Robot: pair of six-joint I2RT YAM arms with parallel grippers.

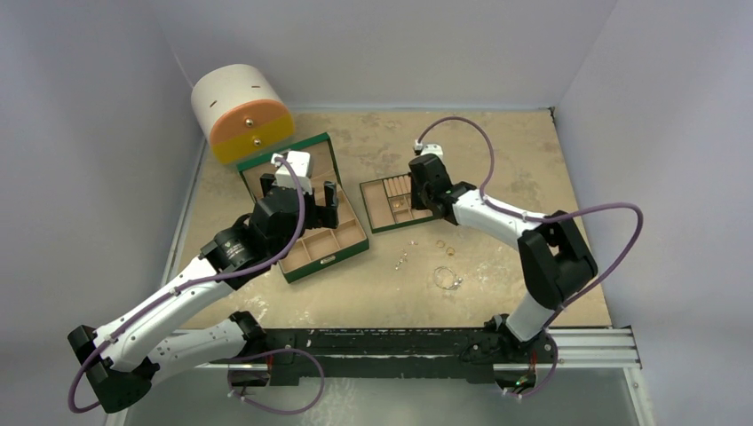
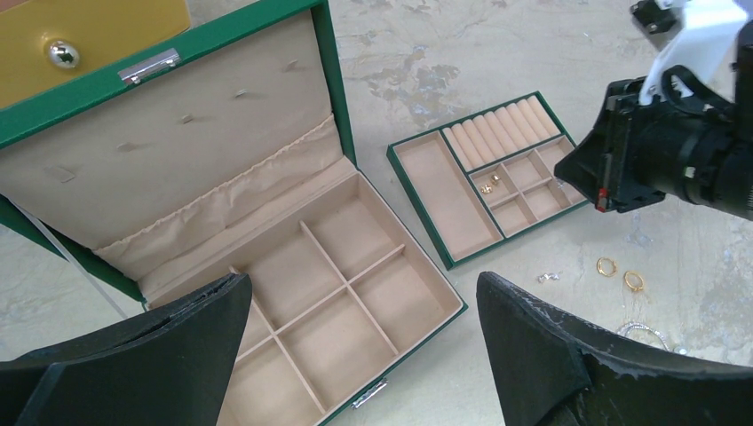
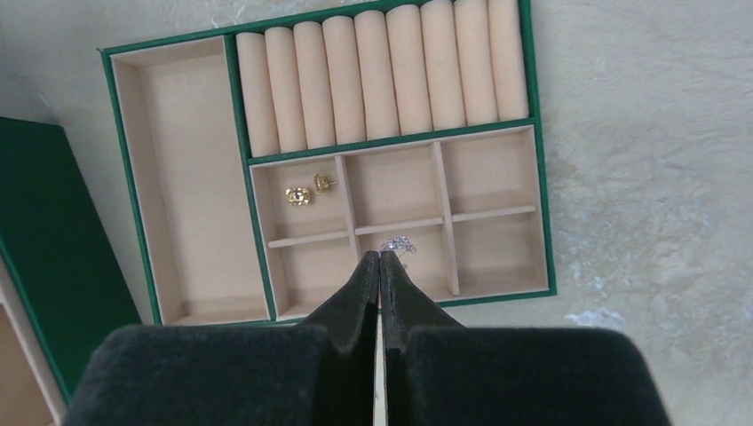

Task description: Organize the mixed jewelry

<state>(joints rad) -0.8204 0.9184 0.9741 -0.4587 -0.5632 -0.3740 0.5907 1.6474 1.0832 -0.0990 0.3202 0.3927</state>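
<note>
Nearest on the worktop (image 1: 497,160): wire hoop (image 1: 447,279) lying flat, round, no long axis. Just beyond it, small silver bits (image 1: 404,257) in a line running near-left to far-right, with two gold rings (image 1: 439,244) flat, side by side to their right. Further out, right pincer (image 3: 380,257) is pressed fully together, nipping a silvery earring (image 3: 399,243) at the tips over the tray (image 3: 191,177), middle cell of the row away from the rolls. Two gold studs (image 3: 311,189) sit in the cell cornered by rolls and long bay. Left pincer (image 2: 362,284) is spread wide, empty, above the open green box (image 2: 222,133).
</note>
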